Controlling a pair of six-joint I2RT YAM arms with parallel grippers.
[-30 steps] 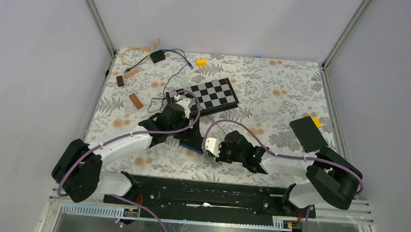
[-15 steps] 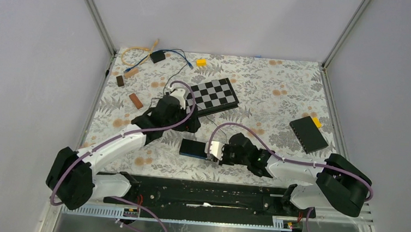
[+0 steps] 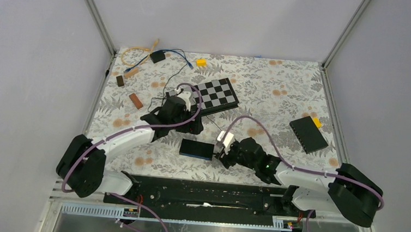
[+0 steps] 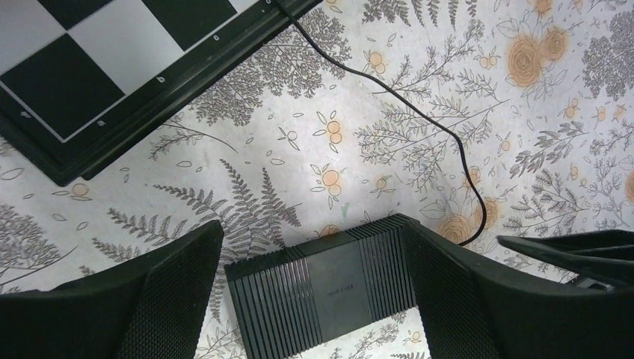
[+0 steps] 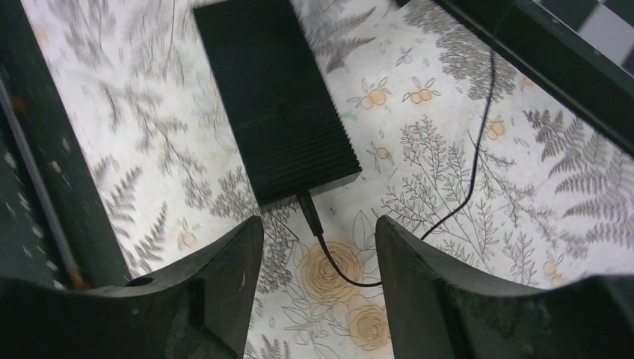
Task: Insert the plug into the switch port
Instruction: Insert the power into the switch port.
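The plug (image 5: 309, 212) meets the switch's (image 5: 277, 105) end face, just ahead of the right gripper (image 5: 318, 226), whose jaws stand apart, holding nothing. Its cable (image 5: 471, 172) loops away beside that gripper. The left gripper (image 4: 310, 230) hangs wide open over the switch, with the chessboard (image 4: 90, 67) beyond.

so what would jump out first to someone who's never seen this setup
The black switch lying mid-table on the floral cloth, with a plug in its end face. Both arms crowd it: the left gripper open above it, the right gripper open just behind the plug. Beyond them lies a checkerboard.
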